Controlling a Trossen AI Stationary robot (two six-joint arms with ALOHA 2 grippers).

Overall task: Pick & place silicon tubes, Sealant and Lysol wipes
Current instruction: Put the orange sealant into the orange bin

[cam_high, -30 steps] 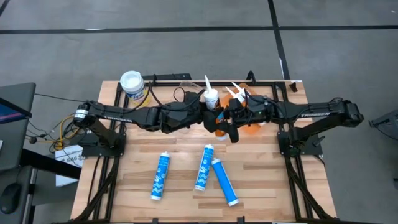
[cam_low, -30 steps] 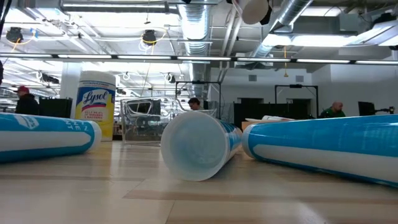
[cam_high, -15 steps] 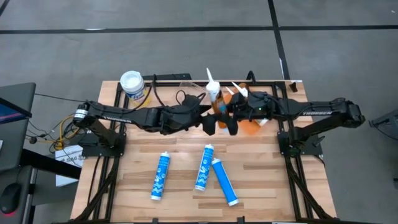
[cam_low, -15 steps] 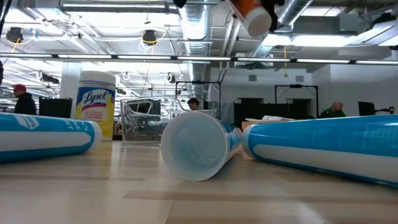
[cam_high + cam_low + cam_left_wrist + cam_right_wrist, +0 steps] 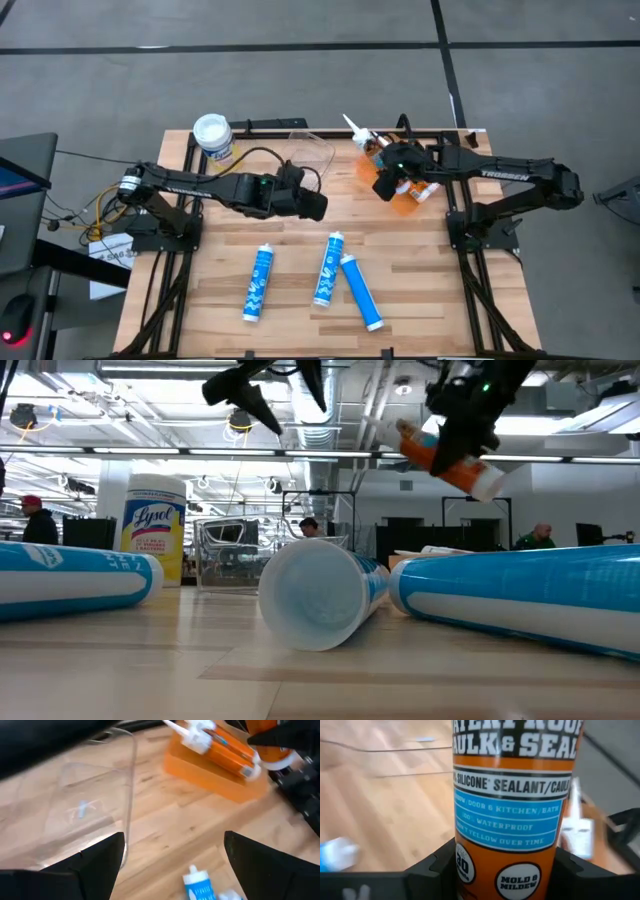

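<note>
Right gripper (image 5: 385, 183) clamps an orange sealant cartridge (image 5: 372, 152) aloft; left gripper (image 5: 318, 206) gapes empty. Three blue tubes (image 5: 258, 282) and wipes (image 5: 213, 135) remain.

The orange cartridge (image 5: 512, 815) held between the right hand's (image 5: 500, 870) fingers reads "CAULK & SEAL", then "SILICONE SEALANT/CAULK", with "DOOR & KITCHEN/BATH", "100% WATERPROOF" and "WON'T YELLOW OVER TIME" on its blue band, and "30" and "MOLD & MILDEW" in round badges nearest the hand. Well away from both hands, the Lysol wipes (image 5: 153, 525) canister carries the "Lysol" brand.
</note>
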